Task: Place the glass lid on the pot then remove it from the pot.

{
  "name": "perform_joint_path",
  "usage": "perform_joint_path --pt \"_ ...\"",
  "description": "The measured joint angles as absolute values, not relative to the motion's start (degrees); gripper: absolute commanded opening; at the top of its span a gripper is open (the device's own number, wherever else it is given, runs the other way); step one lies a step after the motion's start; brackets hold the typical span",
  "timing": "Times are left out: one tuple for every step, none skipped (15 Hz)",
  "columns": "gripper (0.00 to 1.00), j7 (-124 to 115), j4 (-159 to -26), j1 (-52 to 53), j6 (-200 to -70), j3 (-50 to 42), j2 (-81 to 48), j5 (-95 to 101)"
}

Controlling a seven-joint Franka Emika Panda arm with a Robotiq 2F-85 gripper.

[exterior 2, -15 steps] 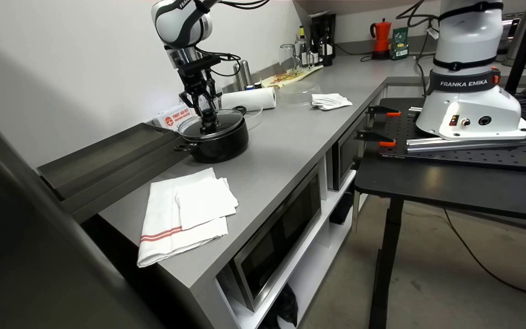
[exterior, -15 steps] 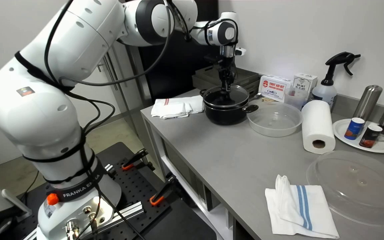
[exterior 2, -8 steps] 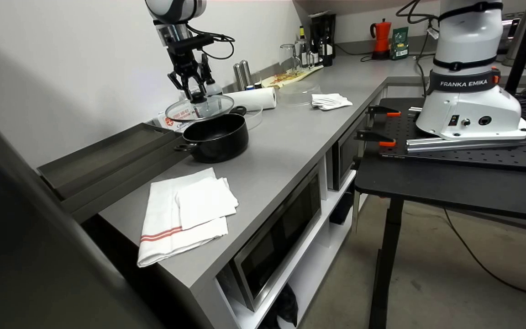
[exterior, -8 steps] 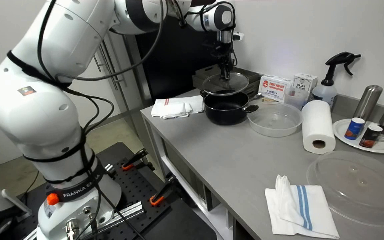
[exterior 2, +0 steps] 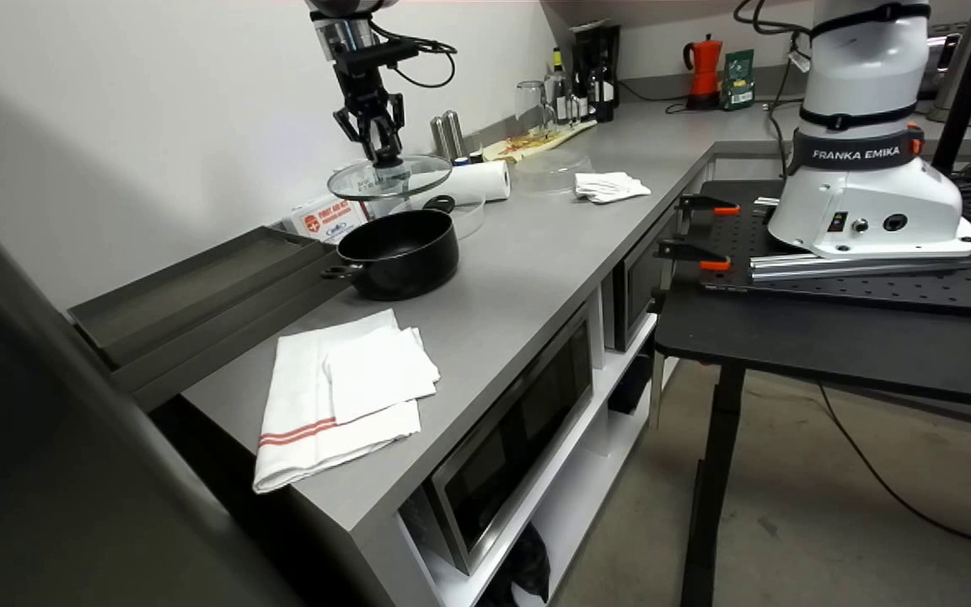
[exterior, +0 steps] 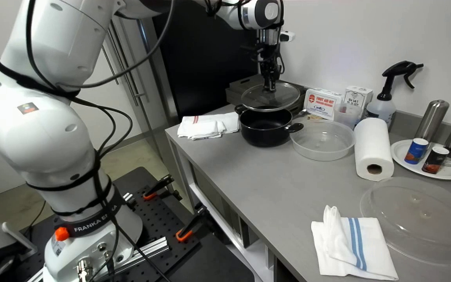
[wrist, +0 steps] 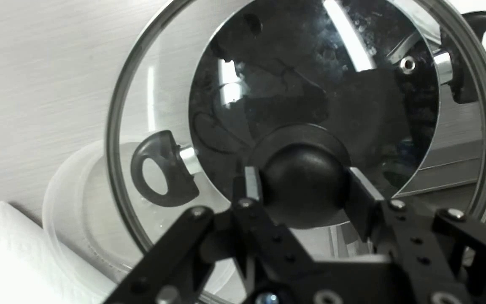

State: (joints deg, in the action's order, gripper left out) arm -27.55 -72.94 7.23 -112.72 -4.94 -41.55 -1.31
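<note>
The glass lid (exterior: 275, 100) was held above the pot (exterior 2: 405, 268) and apart from it, the pot set toward the corner of the surface (exterior 2: 519, 261) beside the red-striped towel (exterior 2: 304, 392). The lid's knob (wrist: 304, 194) was pinched by the gripper (wrist: 308, 185), jaws parted just knob-wide. It was judged stiff, moderately heavy and breakable; the knob was rated the best hold, the likely slick rim (wrist: 115, 126) best avoided.

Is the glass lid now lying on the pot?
No, in an exterior view the gripper holds the glass lid above the pot, with a gap between.
</note>
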Motion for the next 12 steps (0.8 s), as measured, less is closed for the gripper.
perform_joint_path --pt "0.25 -27.3 -75.2 6.7 -113.6 -5.0 -40.1 -1.3" --pt "0.25 -26.9 -77.6 6.3 -114.5 -5.0 -38.7 -1.3" --pt "0.25 -26.6 -80.2 5.9 -115.4 -5.0 -37.2 -1.3" --pt "0.25 -26.1 -82.9 5.5 -116.3 -5.1 -35.7 -1.3" --pt "0.25 -25.6 -85.6 5.3 -117.2 -5.1 -34.2 -1.3" --pt "0.25 -25.1 -88.4 5.2 -118.2 -5.1 -32.7 -1.3" --pt "0.25 -24.6 -91.3 5.2 -119.3 -5.1 -31.2 -1.2" --pt "0.25 -24.2 -94.3 5.2 -120.3 -5.0 -29.5 -1.0" --pt "0.25 -23.8 -97.2 5.2 -121.4 -5.0 -27.9 -0.8" --pt "0.25 -23.3 -100.2 5.2 -122.6 -4.9 -26.3 -0.5" --pt "0.25 -22.9 -103.2 5.2 -123.9 -4.7 -24.5 -0.1" --pt "0.25 -22.4 -106.4 5.2 -125.2 -4.5 -22.7 0.1"
